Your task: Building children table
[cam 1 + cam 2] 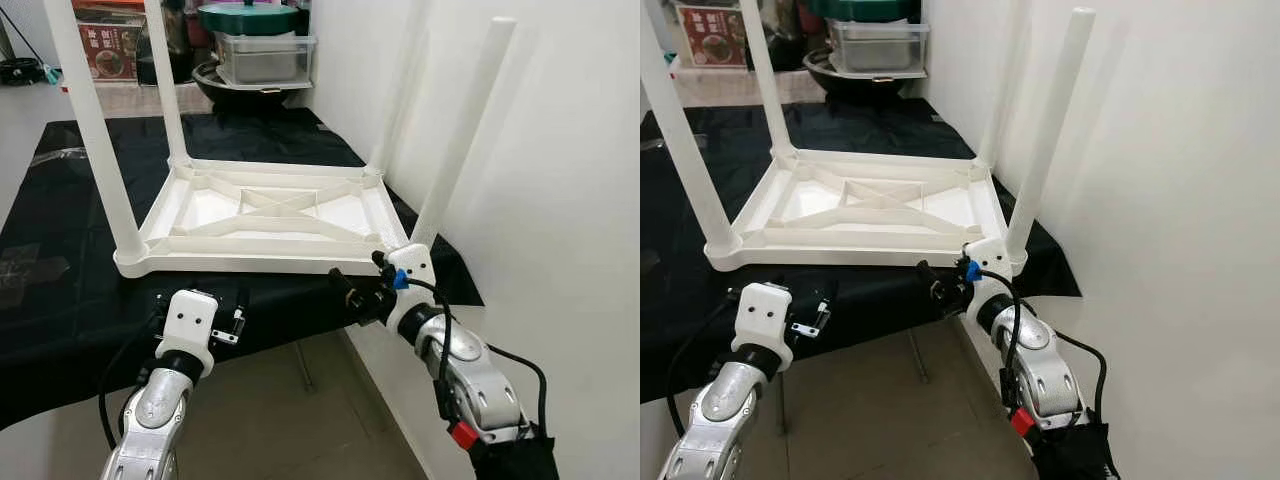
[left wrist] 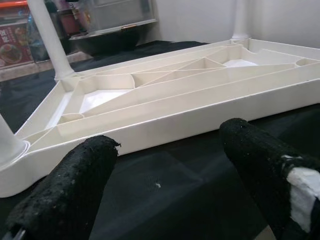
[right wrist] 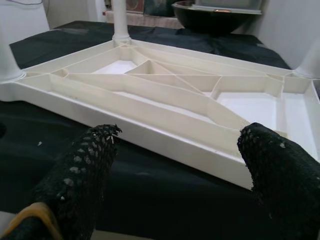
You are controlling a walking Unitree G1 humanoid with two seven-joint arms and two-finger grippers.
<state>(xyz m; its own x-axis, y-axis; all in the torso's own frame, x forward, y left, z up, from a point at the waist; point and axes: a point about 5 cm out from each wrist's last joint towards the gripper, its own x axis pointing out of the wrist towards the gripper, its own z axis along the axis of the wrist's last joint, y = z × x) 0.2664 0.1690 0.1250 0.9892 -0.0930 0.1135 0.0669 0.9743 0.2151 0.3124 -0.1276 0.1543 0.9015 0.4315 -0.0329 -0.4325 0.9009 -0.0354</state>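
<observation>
A white plastic children's table (image 1: 250,262) lies upside down on a black cloth (image 1: 60,270), with its ribbed underside facing up. All of its legs stand upright: the near left leg (image 1: 95,130), the near right leg (image 1: 455,150) and two at the back. My left gripper (image 1: 238,308) hovers just before the table's near rim, open and holding nothing (image 2: 170,150). My right gripper (image 1: 352,290) sits by the near right corner, under the right leg's socket, also open and empty (image 3: 180,145).
A white wall (image 1: 560,150) runs close along the right side. At the back stand a clear tub with a green lid (image 1: 262,50), a black bowl (image 1: 240,88) and a red box (image 1: 108,45). Bare floor (image 1: 290,420) lies below the cloth's near edge.
</observation>
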